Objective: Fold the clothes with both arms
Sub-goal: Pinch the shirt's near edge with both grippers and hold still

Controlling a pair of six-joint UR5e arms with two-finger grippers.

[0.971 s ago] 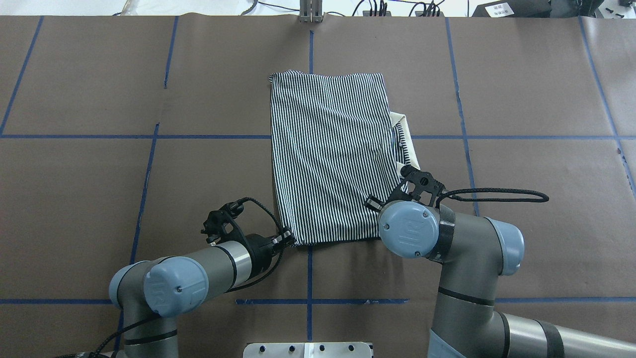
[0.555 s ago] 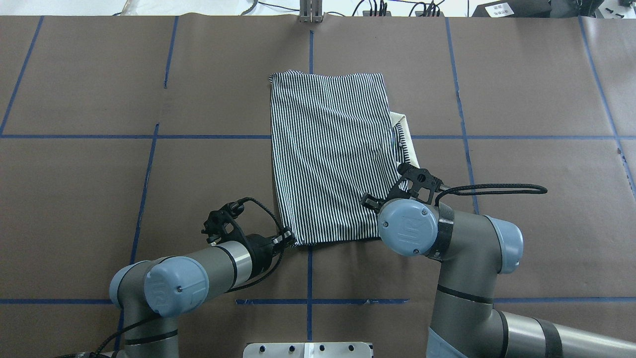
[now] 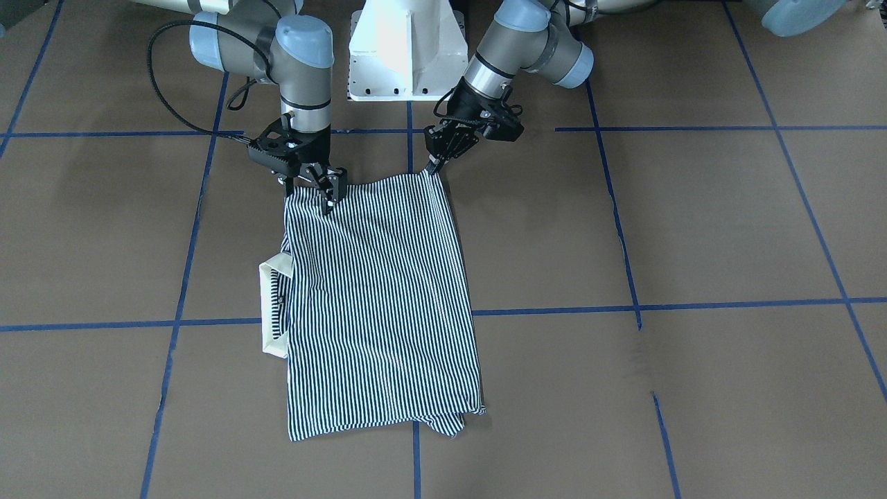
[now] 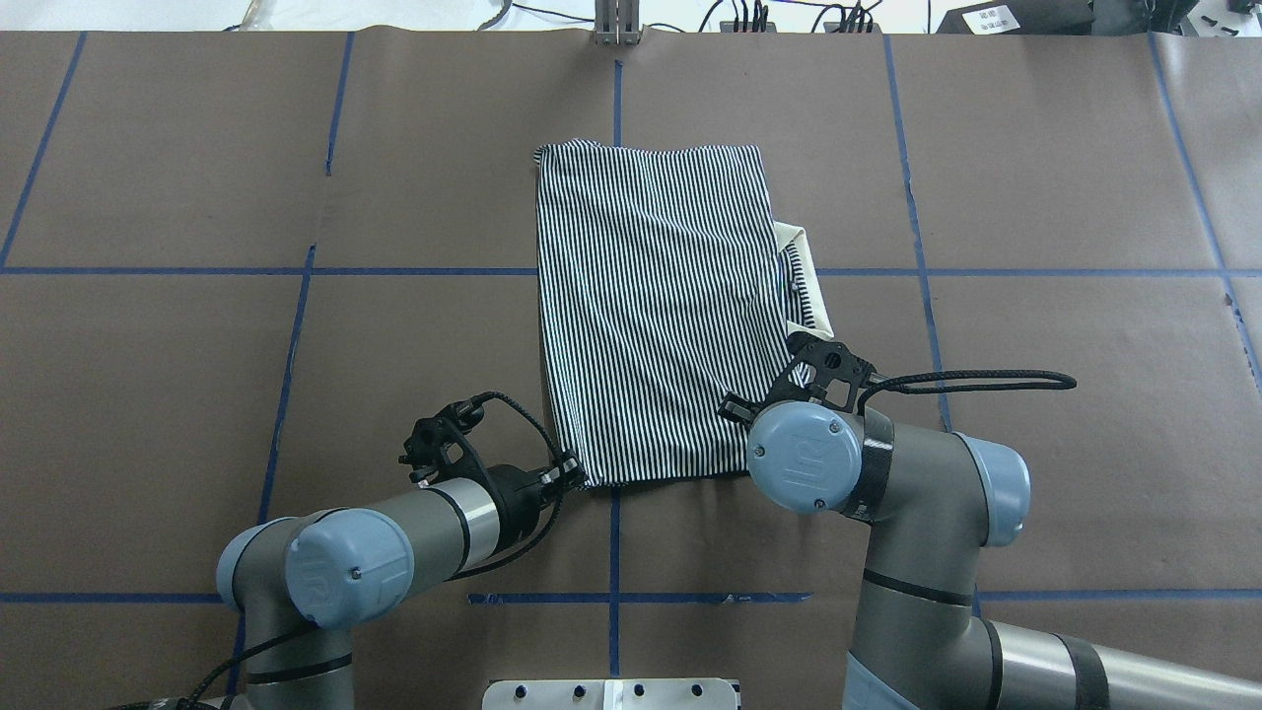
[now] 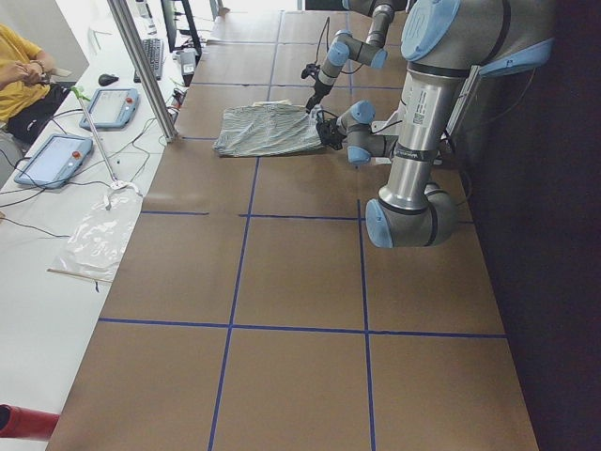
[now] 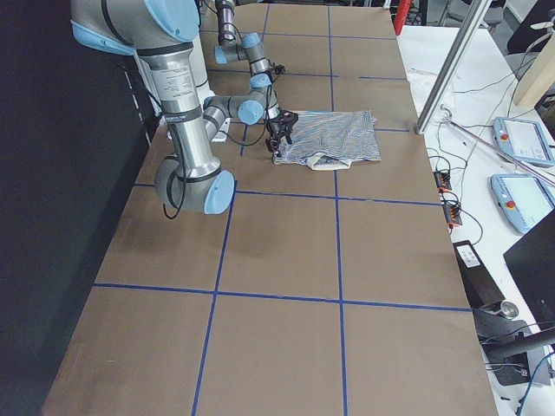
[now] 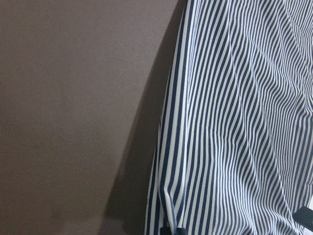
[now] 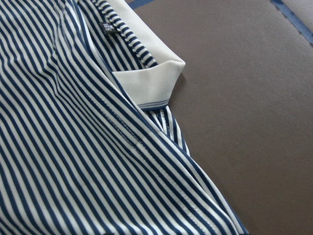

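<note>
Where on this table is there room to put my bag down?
Open brown table lies left of the striped shirt, and right of it past the cream collar; a narrower strip runs between the shirt and the far edge. It is crowded near the robot: the left arm and right arm have their jaws at the shirt's near corners.

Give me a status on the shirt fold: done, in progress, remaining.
Done: the shirt lies on the table as a narrow rectangle, sleeves out of sight, collar poking out one side. In hand: the left tool seems to pinch one near corner; the right tool sits at the other, grip unclear. Left: probably folding the near edge over to the far one.
</note>
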